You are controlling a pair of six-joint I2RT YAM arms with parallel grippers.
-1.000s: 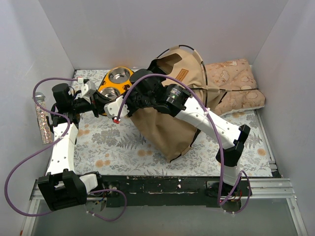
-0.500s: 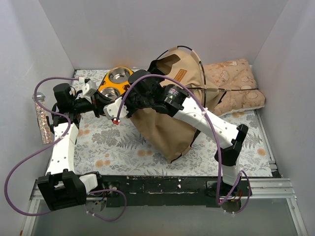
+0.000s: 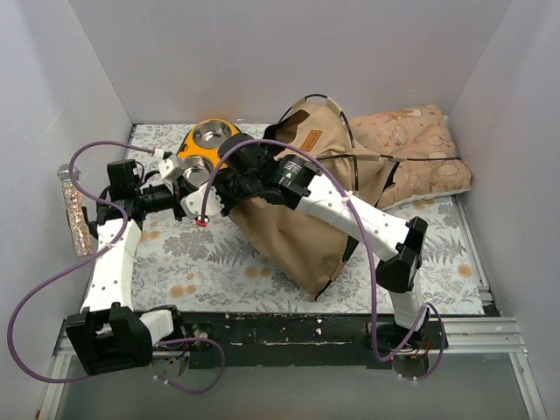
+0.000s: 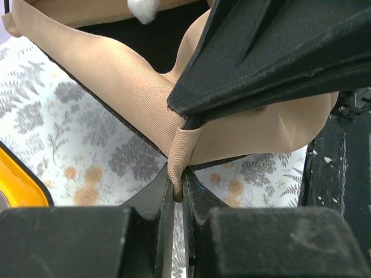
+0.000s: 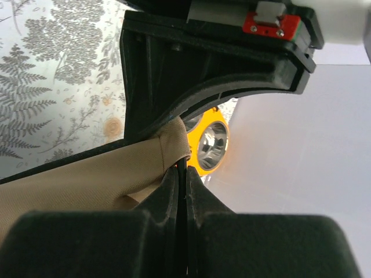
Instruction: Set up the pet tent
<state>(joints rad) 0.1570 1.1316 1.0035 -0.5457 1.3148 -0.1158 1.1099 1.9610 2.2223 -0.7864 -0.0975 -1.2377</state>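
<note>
The pet tent (image 3: 297, 219), a tan shell with black trim, leans half-raised in the middle of the mat, and its brown label patch (image 3: 310, 139) faces up. My two grippers meet at its left corner. In the left wrist view, my left gripper (image 4: 179, 194) is shut on a tan webbing loop (image 4: 181, 156) at that corner. A thin black pole (image 5: 183, 164) enters the loop, and in the right wrist view my right gripper (image 5: 182, 174) is shut on this pole. From above, the left gripper (image 3: 186, 199) and right gripper (image 3: 214, 194) are almost touching.
A yellow double steel bowl (image 3: 206, 144) stands just behind the grippers, also in the right wrist view (image 5: 211, 142). A pinkish patterned cushion (image 3: 420, 153) lies at the back right. A floral mat (image 3: 175, 262) covers the floor. White walls enclose three sides.
Both grippers and the tent corner have shifted a little toward the front. The tent shell has sunk lower and leans further left. Both grips are unchanged.
</note>
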